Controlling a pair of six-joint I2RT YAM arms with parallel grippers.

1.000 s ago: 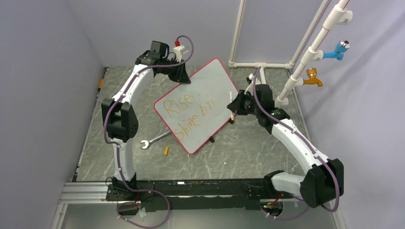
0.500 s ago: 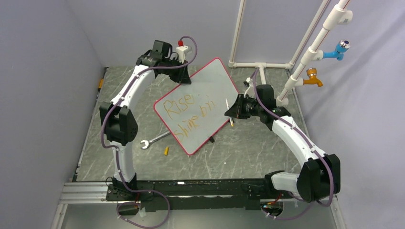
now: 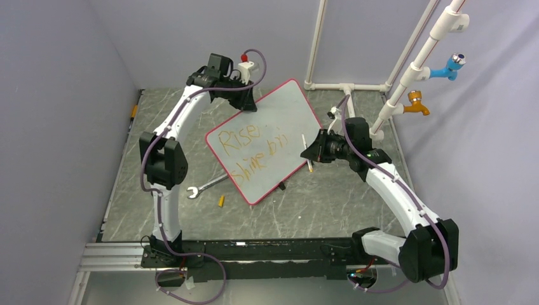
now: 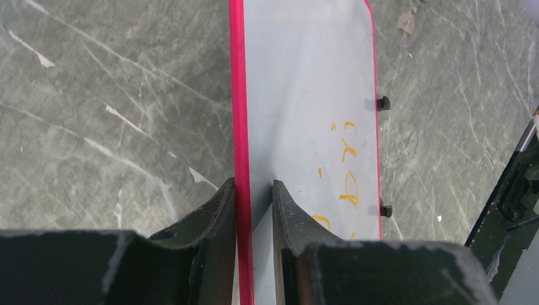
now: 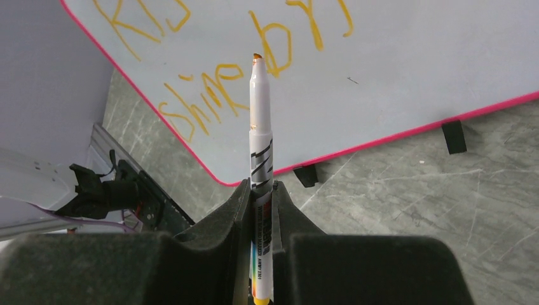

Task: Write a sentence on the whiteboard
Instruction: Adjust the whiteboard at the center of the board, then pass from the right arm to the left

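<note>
The whiteboard, tilted at the middle of the table, carries the sentence unchanged at "Rise shine bri". The right gripper, clenched on the marker, has drifted back to the board's right edge. The left wrist view shows the left gripper pinching the board's edge.

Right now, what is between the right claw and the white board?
Only the marker that the right gripper holds, its orange tip pointing at the board; the right wrist view shows it.
</note>
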